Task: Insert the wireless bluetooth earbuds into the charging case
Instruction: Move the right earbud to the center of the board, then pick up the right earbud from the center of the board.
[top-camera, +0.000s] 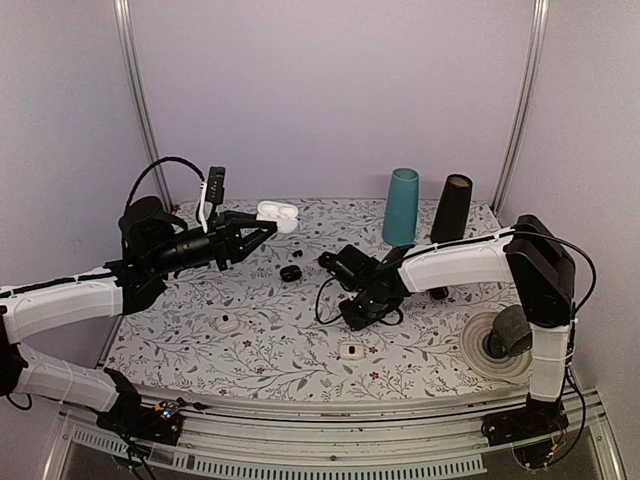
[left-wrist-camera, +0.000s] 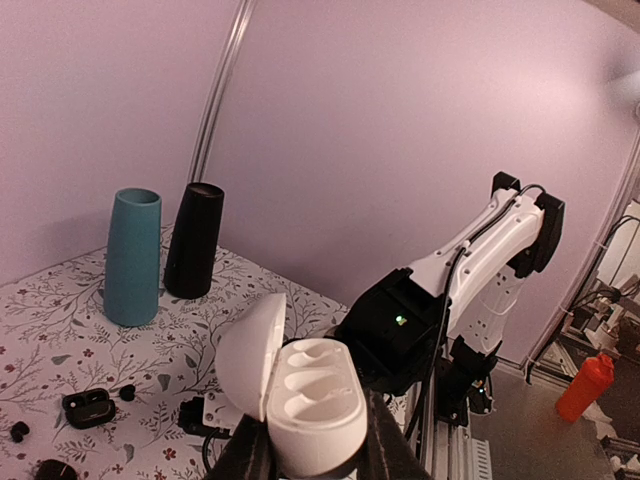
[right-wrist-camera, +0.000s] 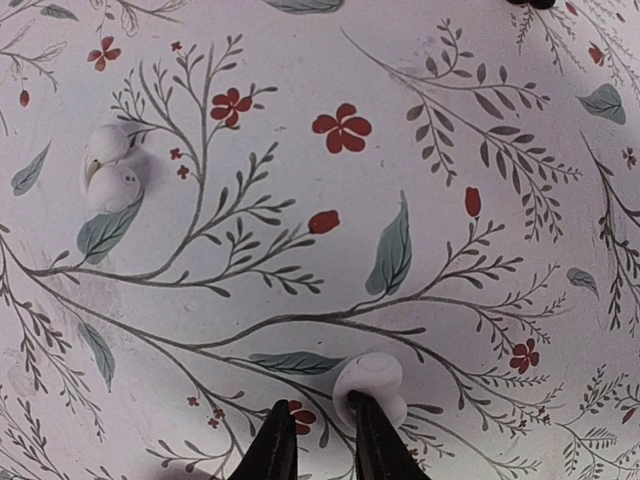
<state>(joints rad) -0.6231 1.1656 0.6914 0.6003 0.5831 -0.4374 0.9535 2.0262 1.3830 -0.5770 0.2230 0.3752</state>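
Observation:
My left gripper holds the white charging case up in the air over the back left of the table. The left wrist view shows the case with its lid flipped open and both wells empty, clamped between the dark fingers. My right gripper hangs low over the middle of the table. Its wrist view shows the gripper narrowly open with nothing in the gap. One white earbud lies on the cloth against the outside of the right fingertip. The other earbud lies farther off, upper left.
A teal cup and a black cup stand at the back right. A small black case lies mid-table. Two small white pieces with dark spots lie nearer the front. A round plate with a grey cup on it sits at the right edge.

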